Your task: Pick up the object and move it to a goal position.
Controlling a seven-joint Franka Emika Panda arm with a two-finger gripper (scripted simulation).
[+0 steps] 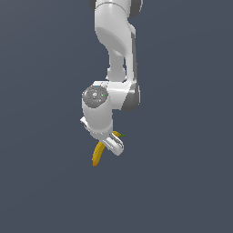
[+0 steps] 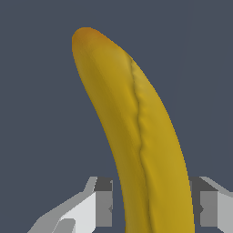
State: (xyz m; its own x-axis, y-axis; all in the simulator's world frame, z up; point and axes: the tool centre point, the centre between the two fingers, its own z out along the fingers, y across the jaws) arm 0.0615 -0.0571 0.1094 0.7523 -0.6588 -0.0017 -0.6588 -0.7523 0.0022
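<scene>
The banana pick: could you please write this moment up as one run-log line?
stage: grasp | object: banana between fingers | gripper: around banana, contact unclear | stem end: beside gripper in exterior view | goal: not visible

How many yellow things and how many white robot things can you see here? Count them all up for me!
Yellow things: 1, the banana, sitting between the gripper's two fingers.
White and grey robot things: 1, the arm with its gripper.
Total: 2
</scene>
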